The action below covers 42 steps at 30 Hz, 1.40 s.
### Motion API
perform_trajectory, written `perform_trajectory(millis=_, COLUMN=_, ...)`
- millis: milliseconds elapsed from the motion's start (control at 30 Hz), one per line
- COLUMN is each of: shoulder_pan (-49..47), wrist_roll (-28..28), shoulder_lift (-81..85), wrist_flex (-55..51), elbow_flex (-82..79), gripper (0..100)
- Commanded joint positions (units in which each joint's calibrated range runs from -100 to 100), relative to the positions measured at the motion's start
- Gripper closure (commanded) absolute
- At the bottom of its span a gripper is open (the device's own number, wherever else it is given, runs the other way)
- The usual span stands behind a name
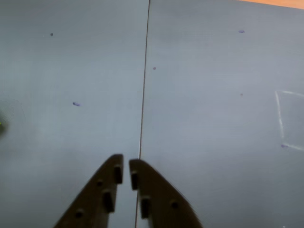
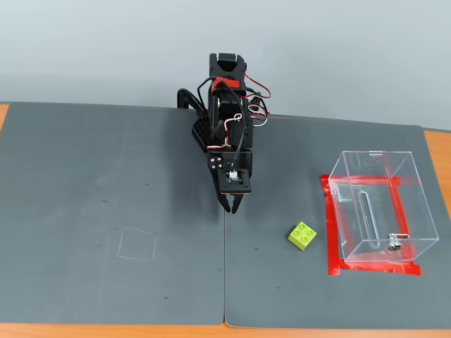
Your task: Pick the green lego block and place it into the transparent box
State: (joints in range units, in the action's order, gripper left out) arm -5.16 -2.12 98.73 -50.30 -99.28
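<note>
In the fixed view the green lego block [image 2: 301, 235] lies on the dark mat, a small lime brick with four studs. Just to its right stands the transparent box [image 2: 380, 204], upright with a small metal latch low on its front. My gripper [image 2: 232, 207] hangs over the mat seam, up and to the left of the block and well apart from it. The wrist view shows the gripper [image 1: 126, 164] with its two dark fingers nearly touching and nothing between them. Only a faint green smear shows at that view's left edge. The box is out of the wrist view.
Red tape [image 2: 330, 232] frames the spot under the box. A faint chalk square [image 2: 137, 243] is drawn on the left mat, also seen as a chalk square [image 1: 287, 121] in the wrist view. The mat seam [image 1: 144, 80] runs beneath the gripper. Orange table edge [image 2: 438, 151] borders the mats.
</note>
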Motion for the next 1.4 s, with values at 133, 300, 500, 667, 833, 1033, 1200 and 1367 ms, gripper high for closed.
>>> perform_trajectory(millis=133, shoulder_pan=0.0, wrist_roll=-0.1, shoulder_lift=0.5, wrist_flex=-0.2, elbow_flex=-0.4, gripper=98)
perform_trajectory(millis=300, shoulder_pan=0.0, wrist_roll=-0.1, shoulder_lift=0.5, wrist_flex=-0.2, elbow_flex=-0.4, gripper=98)
perform_trajectory(millis=500, shoulder_pan=0.0, wrist_roll=-0.1, shoulder_lift=0.5, wrist_flex=-0.2, elbow_flex=-0.4, gripper=98)
perform_trajectory(millis=667, shoulder_pan=0.0, wrist_roll=-0.1, shoulder_lift=0.5, wrist_flex=-0.2, elbow_flex=-0.4, gripper=98)
perform_trajectory(millis=833, shoulder_pan=0.3, wrist_roll=0.2, shoulder_lift=0.5, wrist_flex=-0.2, elbow_flex=-0.4, gripper=98)
perform_trajectory(millis=1033, shoulder_pan=0.4, wrist_roll=0.0, shoulder_lift=0.5, wrist_flex=-0.3, elbow_flex=-0.4, gripper=98)
perform_trajectory(millis=1200, shoulder_pan=-0.1, wrist_roll=-0.2, shoulder_lift=0.0, wrist_flex=-0.2, elbow_flex=-0.2, gripper=98)
perform_trajectory(millis=1367, shoulder_pan=-2.1, wrist_roll=-0.2, shoulder_lift=-0.6, wrist_flex=-0.9, elbow_flex=1.6, gripper=98)
